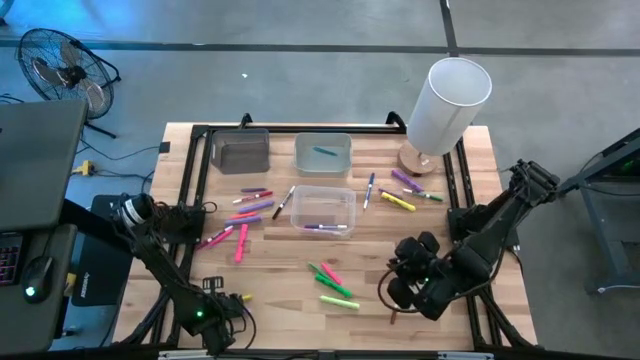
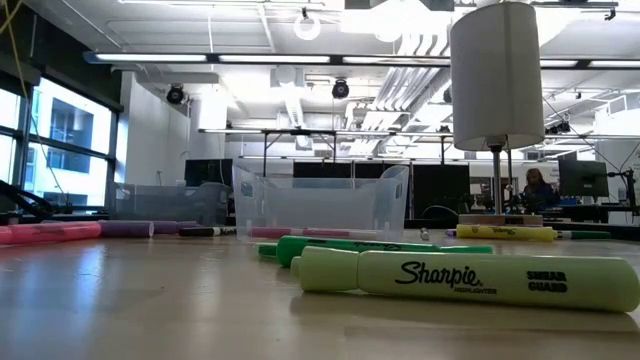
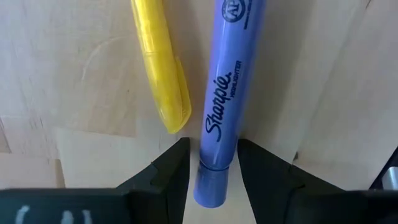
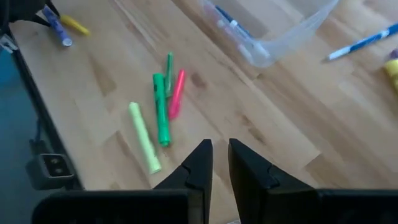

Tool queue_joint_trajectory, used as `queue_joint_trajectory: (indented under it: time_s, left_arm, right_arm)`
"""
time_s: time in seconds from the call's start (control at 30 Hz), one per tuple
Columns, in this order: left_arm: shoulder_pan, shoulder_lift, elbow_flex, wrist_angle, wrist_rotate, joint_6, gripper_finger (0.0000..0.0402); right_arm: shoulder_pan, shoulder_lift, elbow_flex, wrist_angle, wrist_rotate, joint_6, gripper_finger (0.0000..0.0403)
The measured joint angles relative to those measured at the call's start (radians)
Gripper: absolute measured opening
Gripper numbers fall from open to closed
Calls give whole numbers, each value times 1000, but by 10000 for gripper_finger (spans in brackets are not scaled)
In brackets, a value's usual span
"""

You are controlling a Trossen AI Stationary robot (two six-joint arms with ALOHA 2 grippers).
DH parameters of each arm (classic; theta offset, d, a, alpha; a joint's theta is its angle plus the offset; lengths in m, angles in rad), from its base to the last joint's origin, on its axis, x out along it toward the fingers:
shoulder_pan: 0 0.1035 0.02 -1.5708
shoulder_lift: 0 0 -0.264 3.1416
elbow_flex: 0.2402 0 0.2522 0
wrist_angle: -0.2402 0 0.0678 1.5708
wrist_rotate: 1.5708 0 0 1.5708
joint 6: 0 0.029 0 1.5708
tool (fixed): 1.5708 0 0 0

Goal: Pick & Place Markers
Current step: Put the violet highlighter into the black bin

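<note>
A wooden table (image 1: 270, 300) is seen from above, with a dark robot arm at each lower corner.

At about 7 o'clock, near the front left edge, the left gripper (image 3: 212, 163) is down at the tabletop. Its two fingers stand either side of a blue marker (image 3: 222, 106), close against the barrel near its capped end, at a middling width; a firm clamp cannot be confirmed. A yellow marker (image 3: 160, 62) lies just beside the blue one.

At 9 o'clock, left of centre, pink and purple markers (image 1: 243, 212) lie scattered. Behind them, toward 11 o'clock, sits a grey bin (image 1: 240, 152).

At the centre stands a clear bin (image 1: 322, 208) with a marker or two inside. Behind it, at 12 o'clock, a second clear bin (image 1: 322, 152) holds a blue marker. In front, at 6 o'clock, lies a cluster of green, pink and pale yellow-green markers (image 1: 333, 284).

At 1 o'clock, more markers (image 1: 400, 190), yellow, purple and white-barrelled, lie near a white lamp (image 1: 447, 104) on a wooden base.

At 5 o'clock, the right gripper (image 4: 220, 157) hovers over a brown marker on the wood, its fingers narrow, nearly together, with nothing between them.
</note>
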Motion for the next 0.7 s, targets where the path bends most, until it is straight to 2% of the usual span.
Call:
queue_joint_trajectory:
  time_s: [0.1, 0.27, 0.43, 0.5, 0.7]
  left_arm:
    - [3, 1, 0, 5, 3, -9, 107]
    - [2, 2, 0, 7, 34, -9, 55]
    - [4, 5, 29, -23, 55, -10, 55]
    - [19, 8, 57, -23, 100, -10, 55]
    - [84, 6, 171, -70, 145, 17, 61]
  right_arm:
    - [-5, -1, -34, -3, 20, -50, 35]
    - [-19, -2, -206, 65, -46, -64, 7]
    - [-10, -63, -391, 307, -45, -170, 5]
    - [-11, -112, -477, 420, -46, -235, 2]
    - [-47, -333, -749, 683, -84, -369, 1]
